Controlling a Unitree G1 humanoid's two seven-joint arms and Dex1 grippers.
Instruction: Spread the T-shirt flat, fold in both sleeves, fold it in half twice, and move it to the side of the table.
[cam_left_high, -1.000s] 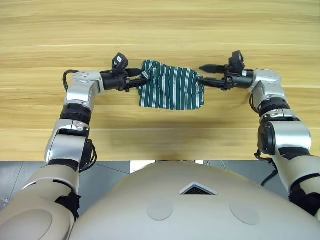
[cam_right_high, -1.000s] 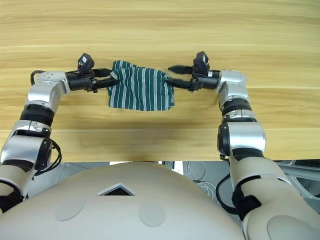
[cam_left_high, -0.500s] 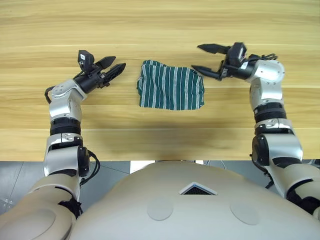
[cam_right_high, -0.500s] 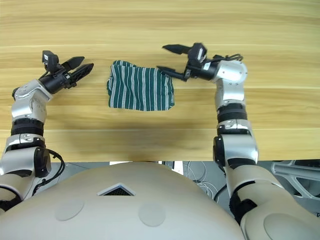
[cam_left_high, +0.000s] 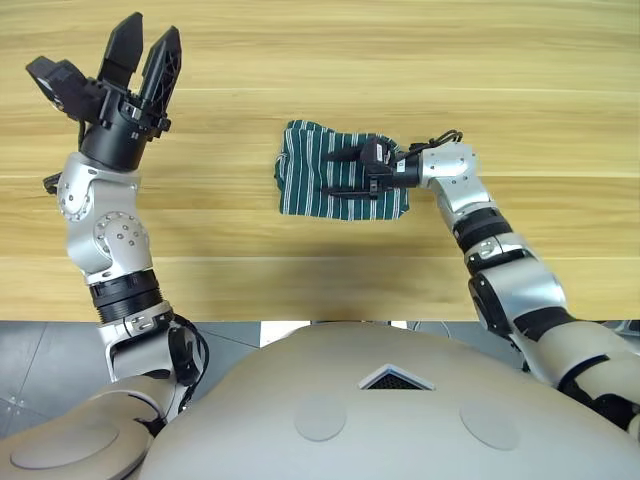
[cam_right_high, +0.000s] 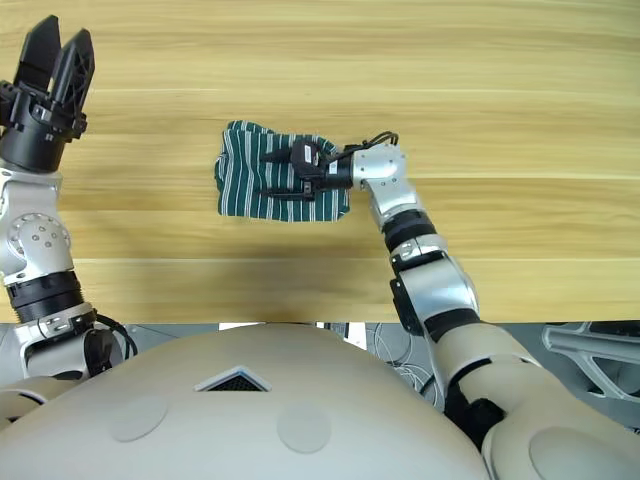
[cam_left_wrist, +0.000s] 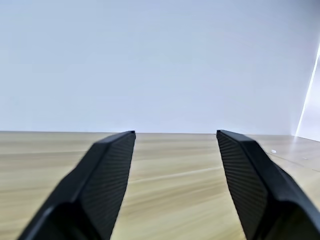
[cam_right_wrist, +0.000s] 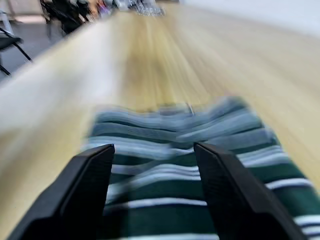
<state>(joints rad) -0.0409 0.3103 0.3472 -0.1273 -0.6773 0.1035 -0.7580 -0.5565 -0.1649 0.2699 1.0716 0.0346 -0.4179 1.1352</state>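
Note:
The T-shirt (cam_left_high: 300, 175), dark green with white stripes, lies folded into a small rectangle on the wooden table (cam_left_high: 420, 60). My right gripper (cam_left_high: 330, 173) hovers low over the shirt's middle, reaching in from its right edge, open with nothing between the fingers. In the right wrist view the two black fingers (cam_right_wrist: 85, 185) frame the striped cloth (cam_right_wrist: 165, 125) just below. My left gripper (cam_left_high: 147, 35) is raised high at the far left, well away from the shirt, pointing up and outward. The left wrist view has its fingers (cam_left_wrist: 107, 165) apart and open, holding nothing.
Bare wooden tabletop surrounds the shirt on all sides, with wide free room to the left, right and far side. The table's front edge (cam_left_high: 300, 320) runs close to my body.
Both grippers have let go of the shirt's side edges. The left arm swung up and away to the left. The right gripper moved inward over the folded shirt.

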